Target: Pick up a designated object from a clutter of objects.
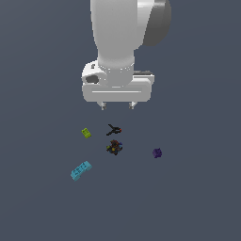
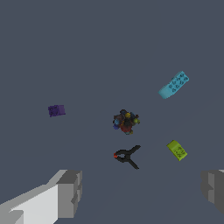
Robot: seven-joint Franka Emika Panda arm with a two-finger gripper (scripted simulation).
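Observation:
The designated object, a cyan studded brick point(image 1: 81, 170) point(image 2: 173, 85), lies flat on the grey floor toward the exterior view's left, nearest the camera of the clutter of objects. My gripper point(image 1: 117, 106) point(image 2: 142, 192) hangs high above the floor, open, with nothing between its fingers point(image 2: 70, 192). It is above the black-and-red clamp point(image 1: 114, 130) point(image 2: 127, 156), well away from the brick. Also in the clutter are a lime-green block point(image 1: 86, 133) point(image 2: 176, 150), a dark multicoloured lump point(image 1: 114, 147) point(image 2: 126, 122) and a purple lump point(image 1: 157, 152) point(image 2: 56, 110).
Plain grey floor point(image 1: 188, 197) surrounds the small scattered items, which lie apart from one another. The arm's large white body point(image 1: 120, 42) fills the upper middle of the exterior view.

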